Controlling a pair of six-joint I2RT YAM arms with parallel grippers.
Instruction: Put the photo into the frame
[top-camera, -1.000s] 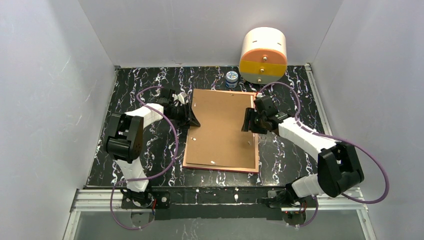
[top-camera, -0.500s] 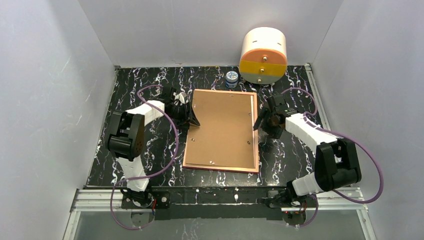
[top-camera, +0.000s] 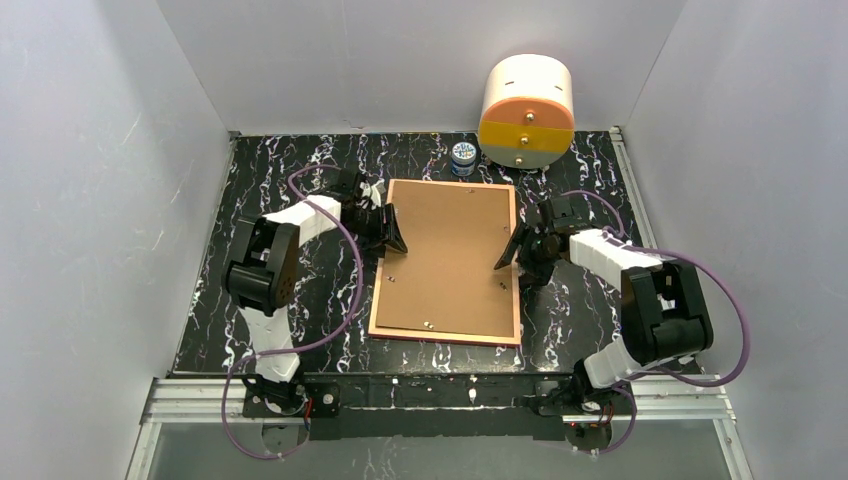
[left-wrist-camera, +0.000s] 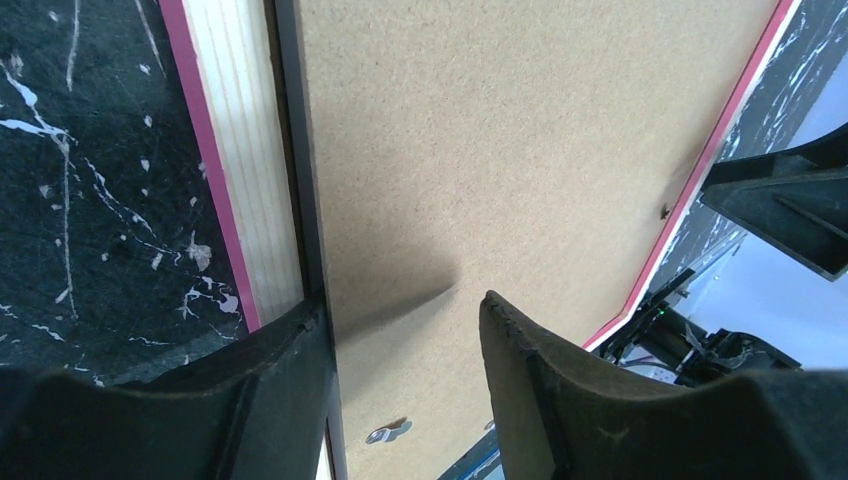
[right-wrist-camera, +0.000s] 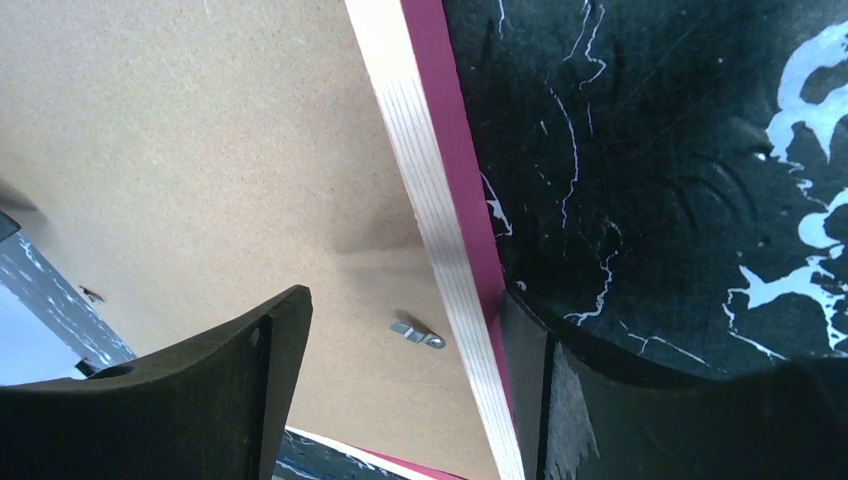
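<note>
The right gripper (top-camera: 512, 250) has drawn back off the backing board (top-camera: 445, 270) to the frame's (top-camera: 518, 310) right rim, jaws spread astride it. The left gripper (top-camera: 392, 232) has opened wider. The board does not yet lie square in the frame.

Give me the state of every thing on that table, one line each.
frame, lying flat, face down.
backing board, in the frame but not fully seated, back side up.
photo, not in view.
left end effector, open, down at the frame's left edge.
right end effector, open, straddling the frame's right rim.
jar, upright, lid on.
round box, front closed.
</note>
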